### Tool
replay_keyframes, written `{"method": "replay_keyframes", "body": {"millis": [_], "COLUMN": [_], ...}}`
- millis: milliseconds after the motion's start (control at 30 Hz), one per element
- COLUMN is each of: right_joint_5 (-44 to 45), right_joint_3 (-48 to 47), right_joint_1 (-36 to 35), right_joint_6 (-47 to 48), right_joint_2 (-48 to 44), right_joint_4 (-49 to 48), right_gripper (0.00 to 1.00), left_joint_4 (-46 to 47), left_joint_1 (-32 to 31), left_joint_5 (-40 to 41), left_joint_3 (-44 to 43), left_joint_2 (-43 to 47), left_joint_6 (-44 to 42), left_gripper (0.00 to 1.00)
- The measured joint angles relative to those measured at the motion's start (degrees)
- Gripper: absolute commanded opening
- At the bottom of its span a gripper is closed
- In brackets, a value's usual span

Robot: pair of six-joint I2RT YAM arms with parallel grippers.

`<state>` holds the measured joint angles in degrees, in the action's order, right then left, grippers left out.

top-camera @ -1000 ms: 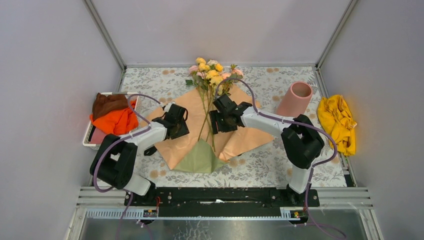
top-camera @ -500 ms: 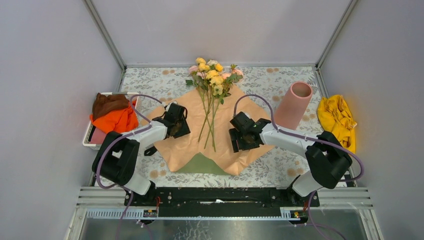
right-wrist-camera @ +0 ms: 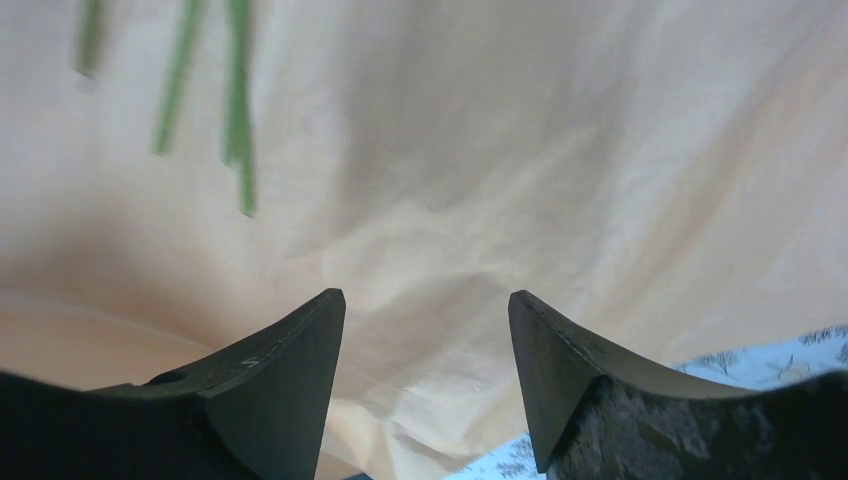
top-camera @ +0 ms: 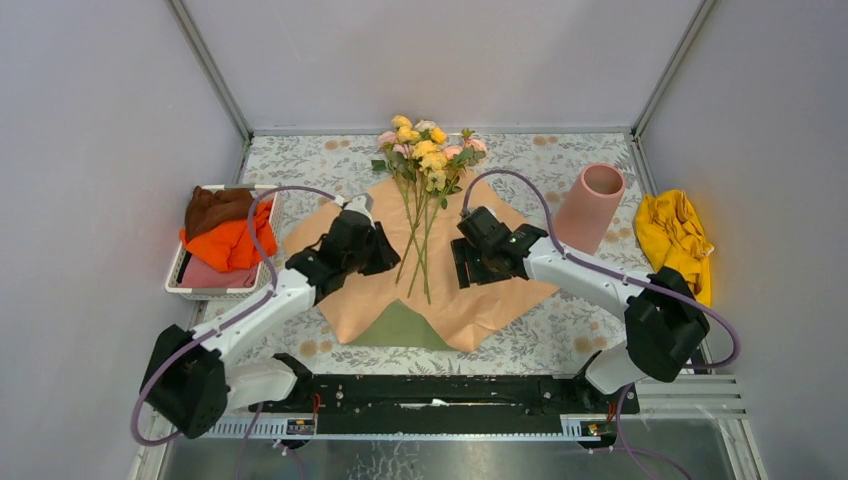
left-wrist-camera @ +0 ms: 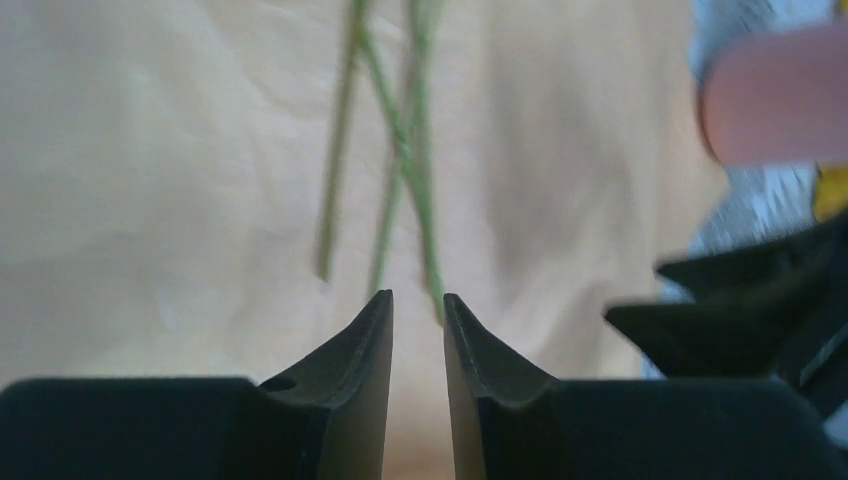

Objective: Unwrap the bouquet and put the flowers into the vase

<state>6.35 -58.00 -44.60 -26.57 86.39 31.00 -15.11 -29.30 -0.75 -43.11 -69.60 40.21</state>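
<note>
Our left gripper [left-wrist-camera: 418, 300] shows just a thin slit, nothing in it; right gripper [right-wrist-camera: 427, 295] is spread wide, empty. Green-stemmed yellow and pink artificial roses [top-camera: 420, 200] lie mid-frame on flat peach-orange wrapping paper [top-camera: 480, 290], tall matte pink vase [top-camera: 590, 200] upper right. Worry: that slit won't fit over the stems, or we pinch paper too.
</note>
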Motion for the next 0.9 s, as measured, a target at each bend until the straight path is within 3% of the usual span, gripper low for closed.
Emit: {"method": "replay_keyframes", "body": {"millis": [367,667,900], "right_joint_5": [-2.6,-10.3,-14.7], "right_joint_3": [-12.4,-12.2,-5.5], "right_joint_1": [0.0,-0.9,-9.6], "right_joint_6": [1.4,1.4,0.3], "right_joint_2": [6.8,10.8,10.8], "right_joint_4": [-1.7,-3.8,-7.5], "right_gripper": [0.69,0.65,0.62], "left_joint_4": [-2.8,-4.2,-3.9], "left_joint_1": [-18.5,-32.0,-43.0], "left_joint_5": [-2.0,-10.5,-12.6], "left_joint_3": [11.2,11.2,9.8], "left_joint_2": [7.1,15.2,13.1], "left_joint_6": [6.2,9.7,10.9], "left_gripper": [0.26,0.27,0.24]}}
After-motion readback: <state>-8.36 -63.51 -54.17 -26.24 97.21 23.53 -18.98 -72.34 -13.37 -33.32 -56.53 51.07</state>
